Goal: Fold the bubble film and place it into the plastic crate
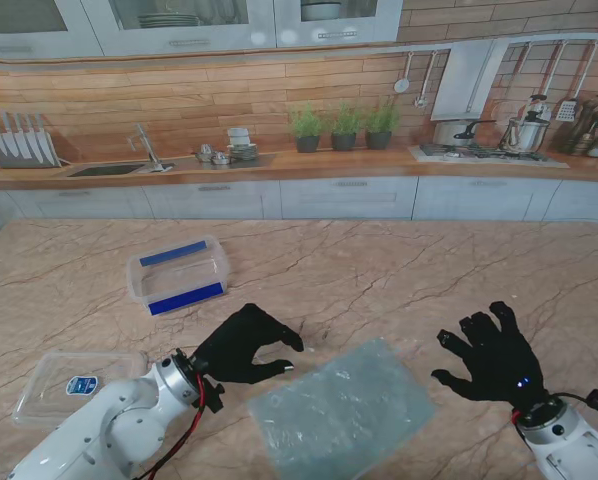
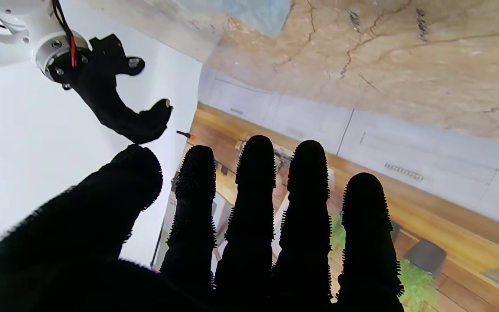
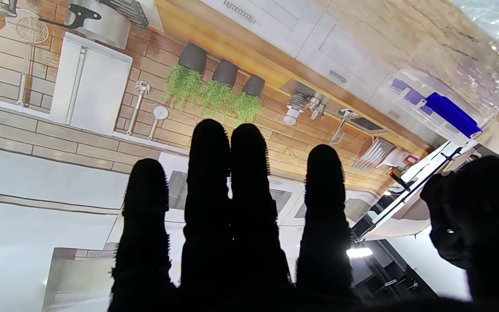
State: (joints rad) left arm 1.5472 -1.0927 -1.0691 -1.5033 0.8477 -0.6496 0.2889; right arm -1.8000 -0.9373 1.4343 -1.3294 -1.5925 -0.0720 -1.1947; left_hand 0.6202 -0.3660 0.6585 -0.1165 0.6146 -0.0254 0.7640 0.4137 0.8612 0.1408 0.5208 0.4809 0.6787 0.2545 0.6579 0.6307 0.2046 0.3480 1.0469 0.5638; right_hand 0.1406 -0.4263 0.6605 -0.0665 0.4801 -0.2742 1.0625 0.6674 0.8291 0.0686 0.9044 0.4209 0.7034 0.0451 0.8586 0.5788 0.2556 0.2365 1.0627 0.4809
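Now, left hand: hovering with fingers spread, holding nothing, just beside the film's left corner.
Right hand: lying open, empty, right of the film.
Bubble film: lying flat, unfolded, between both hands.
Crate: sitting farther away, to the left.

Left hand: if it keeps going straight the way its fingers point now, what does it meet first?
Probably nothing close: the left hand points right, passing just beyond the far edge of the bubble film, over bare table. Height is unclear.
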